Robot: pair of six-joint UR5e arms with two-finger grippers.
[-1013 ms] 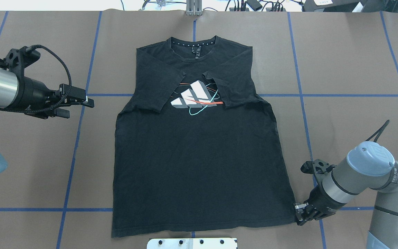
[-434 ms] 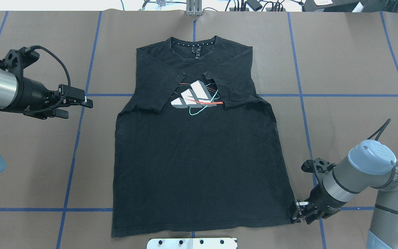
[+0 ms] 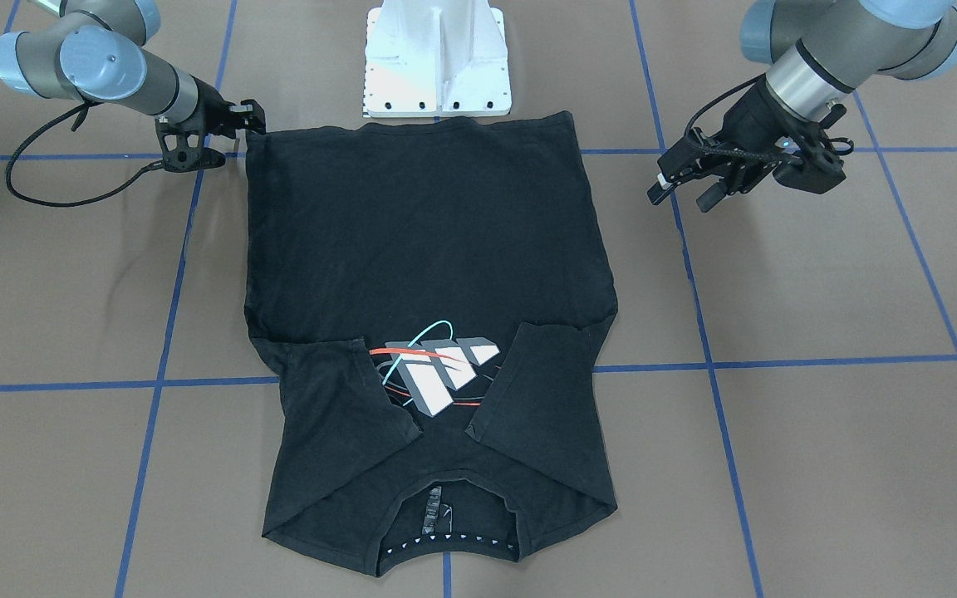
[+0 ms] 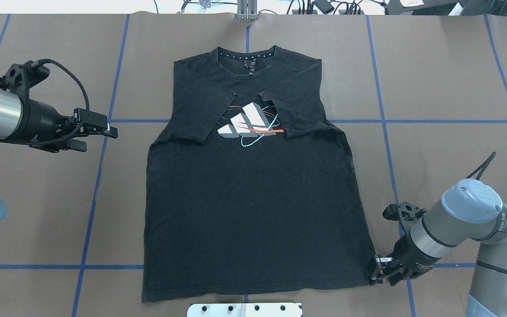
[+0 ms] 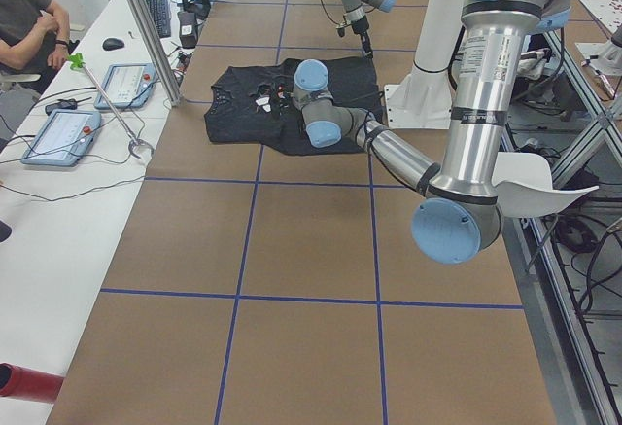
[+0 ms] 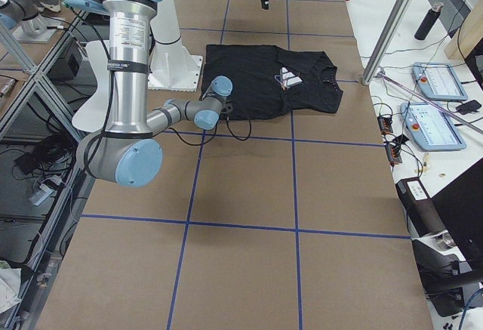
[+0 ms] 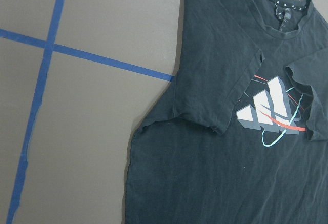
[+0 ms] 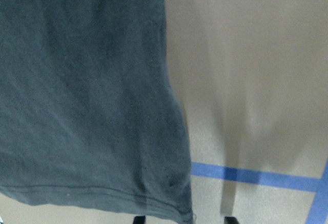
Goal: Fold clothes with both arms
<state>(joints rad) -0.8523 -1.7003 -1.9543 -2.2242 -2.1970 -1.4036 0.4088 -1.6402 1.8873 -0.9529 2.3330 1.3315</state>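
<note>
A black short-sleeved cotton T-shirt [image 4: 253, 198] lies flat, print side up, in the middle of the brown counter [image 4: 447, 88], which is marked off in a grid of blue tape lines [image 4: 447, 121]. Its collar [image 4: 247, 59] points away from the robot and its hem runs along the near edge, just in front of the white bolted pedestal base [image 3: 437, 58]. Both sleeves are folded inward across the chest. Their edges leave a narrow gap through which part of the chest print [image 4: 249, 123] shows: white-grey slanted blocks crossed by a red-orange line and a teal oval.

The black two-finger left hand [image 4: 100, 138] is released, its fingers spread. It hangs over bare counter on the robot's left of the shirt, level with the folded sleeve and clearly apart from the cloth. The left wrist view looks down on that side of the shirt, the sleeve and the print.

The black two-finger right hand [image 4: 379, 274] sits low at the hem corner on the robot's right, right against the cloth. In the right wrist view its two fingertips [image 8: 138, 219] stand apart at the bottom edge, so it is released too. The corner of the hem lies between them, one tip over the cloth and the other over bare counter.
</note>
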